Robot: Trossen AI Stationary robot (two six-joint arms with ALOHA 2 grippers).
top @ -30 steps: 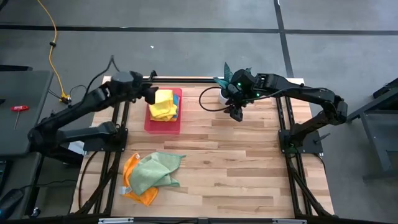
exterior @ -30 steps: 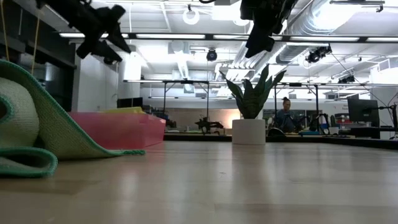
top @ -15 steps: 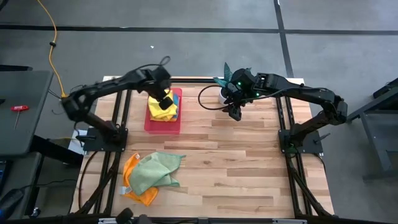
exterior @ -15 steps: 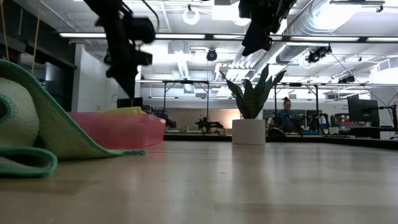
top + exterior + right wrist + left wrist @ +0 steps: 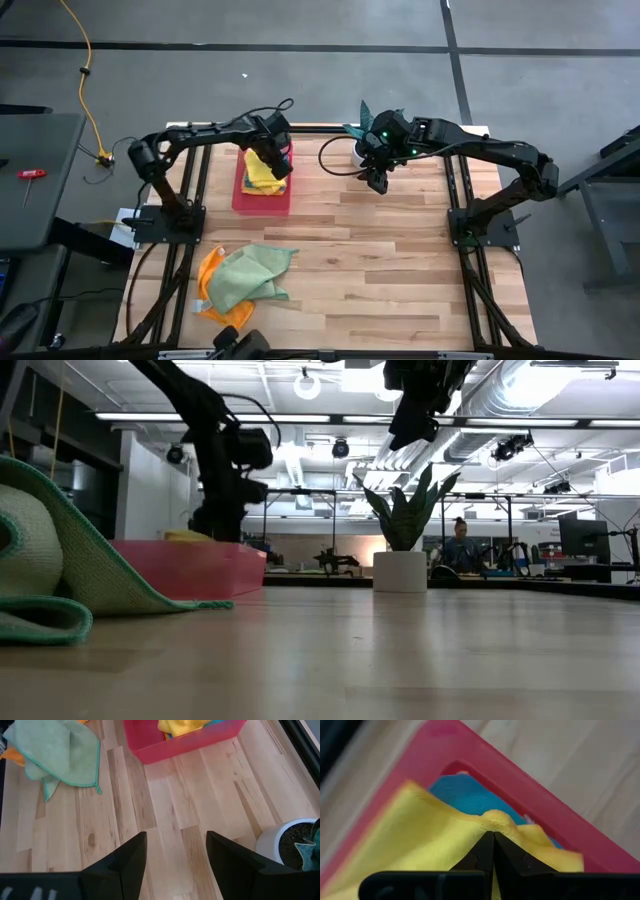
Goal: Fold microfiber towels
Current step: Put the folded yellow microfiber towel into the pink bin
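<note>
The left gripper [image 5: 277, 163] is shown lowered into the pink tray [image 5: 245, 201] at the far left of the worktop [image 5: 380, 260], with its fingers pressed together on a raised ridge of the top yellow towel [image 5: 420, 840]; in the left wrist view the cloth is seen bunched up directly at the closed fingertips. A teal towel [image 5: 462, 795] is visible beneath the yellow one, against the tray's inner wall. Whether a second yellow towel lies in the stack cannot be told.

The pinched point lies toward the tray's far right corner, so the bulk of the yellow towel extends from the gripper toward the near left of the tray. The tray's long axis runs from the far edge of the worktop toward the near edge. A lift straight up would probably be needed before the towel can be carried over the tray wall to open worktop.

The light green towel [image 5: 248, 274] is seen crumpled over the orange towel [image 5: 212, 296] near the front left of the worktop, well apart from the tray. The left arm is the nearer to both piles.

The right gripper [image 5: 377, 180] hangs above the far middle of the worktop beside the potted plant [image 5: 358, 148], its fingers spread and nothing between them.

No brand or readable writing is visible on the towels, the tray or the arms.
</note>
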